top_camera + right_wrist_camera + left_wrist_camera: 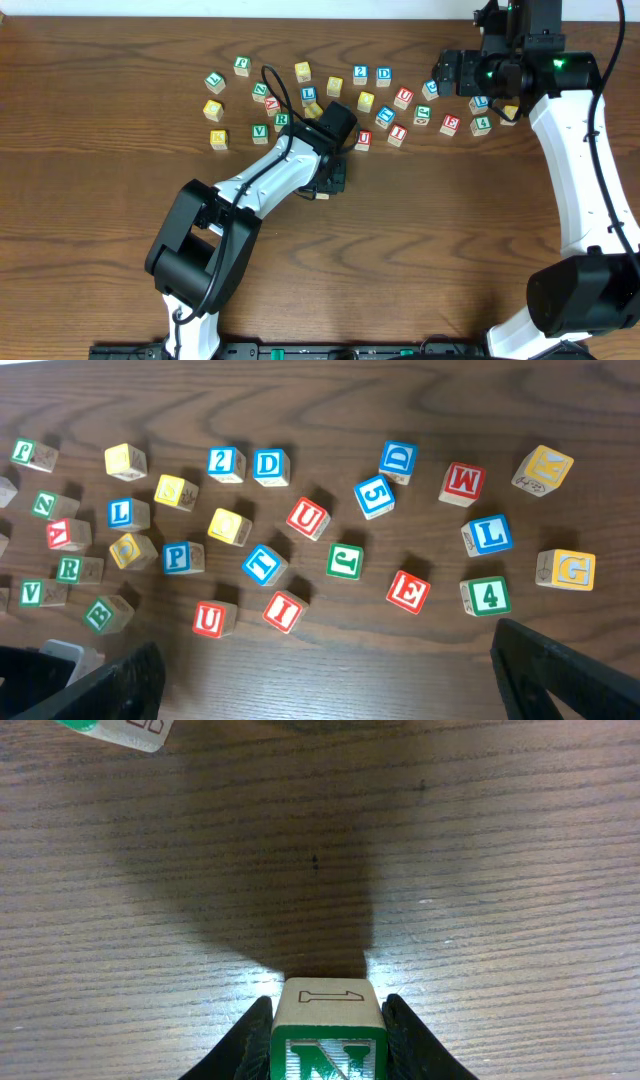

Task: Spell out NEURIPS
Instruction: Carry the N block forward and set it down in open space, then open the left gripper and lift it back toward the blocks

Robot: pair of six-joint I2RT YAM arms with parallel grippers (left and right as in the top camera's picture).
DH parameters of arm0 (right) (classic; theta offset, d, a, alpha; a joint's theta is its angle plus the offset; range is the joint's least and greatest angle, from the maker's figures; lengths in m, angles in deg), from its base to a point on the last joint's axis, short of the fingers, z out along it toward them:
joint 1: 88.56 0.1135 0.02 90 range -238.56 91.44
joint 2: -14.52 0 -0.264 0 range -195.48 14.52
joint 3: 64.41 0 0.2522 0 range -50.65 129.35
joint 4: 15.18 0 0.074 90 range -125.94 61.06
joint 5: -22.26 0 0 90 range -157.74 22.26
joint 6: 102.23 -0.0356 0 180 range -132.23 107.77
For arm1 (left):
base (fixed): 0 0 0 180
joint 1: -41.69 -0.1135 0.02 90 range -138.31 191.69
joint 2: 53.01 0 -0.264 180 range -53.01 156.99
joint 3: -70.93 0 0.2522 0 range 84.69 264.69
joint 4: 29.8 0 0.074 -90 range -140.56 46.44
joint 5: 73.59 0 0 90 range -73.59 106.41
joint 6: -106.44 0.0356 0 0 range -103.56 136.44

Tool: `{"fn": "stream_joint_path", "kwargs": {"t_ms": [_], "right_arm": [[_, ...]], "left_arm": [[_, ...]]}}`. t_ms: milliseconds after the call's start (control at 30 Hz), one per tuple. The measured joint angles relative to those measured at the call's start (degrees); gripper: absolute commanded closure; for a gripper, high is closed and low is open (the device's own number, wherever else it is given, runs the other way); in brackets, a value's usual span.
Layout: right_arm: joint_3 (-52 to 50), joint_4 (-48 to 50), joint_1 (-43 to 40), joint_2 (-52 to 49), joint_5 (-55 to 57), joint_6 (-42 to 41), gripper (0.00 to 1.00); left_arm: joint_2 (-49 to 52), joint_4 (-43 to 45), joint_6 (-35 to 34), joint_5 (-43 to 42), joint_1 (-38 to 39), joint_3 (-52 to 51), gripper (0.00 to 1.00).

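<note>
The left hand [327, 1004] is shut tight on the green N block [326, 1055]. It holds the block low over bare wood on the counter [450, 250], on the near side of the pile. I cannot tell if the block touches the wood yet.

The right hand [448, 72] is wide open and holds nothing. It hangs over the far right end of the pile.

So the word has only just been started. No letters lie in a row yet. N is the first one, and it is not let go.

The other letters wait in the loose pile. I can see a red E [408, 591], a red U [308, 518], a green R [68, 569], a red I [283, 610] and a blue P [177, 557]. None of them touch each other. I cannot pick out the S for sure; it may be one of the yellow blocks.

I think six letters are left to fetch after N is put down.
</note>
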State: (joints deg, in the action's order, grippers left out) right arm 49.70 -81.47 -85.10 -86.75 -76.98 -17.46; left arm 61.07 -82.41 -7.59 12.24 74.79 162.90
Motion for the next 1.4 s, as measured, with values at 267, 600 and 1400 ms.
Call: {"fn": "stream_joint_path", "kwargs": {"t_ms": [267,600,1400], "right_arm": [[0.0,0.0,0.0,0.0,0.0,0.0,0.01],[0.0,0.0,0.0,0.0,0.0,0.0,0.01],[0.0,0.0,0.0,0.0,0.0,0.0,0.01]], "left_arm": [[0.0,0.1,-0.2,0.0,0.0,0.0,0.66],[0.0,0.1,-0.6,0.0,0.0,0.0,0.57],[-0.1,-7.7,4.4,0.0,-2.8,15.6,0.52]]}}
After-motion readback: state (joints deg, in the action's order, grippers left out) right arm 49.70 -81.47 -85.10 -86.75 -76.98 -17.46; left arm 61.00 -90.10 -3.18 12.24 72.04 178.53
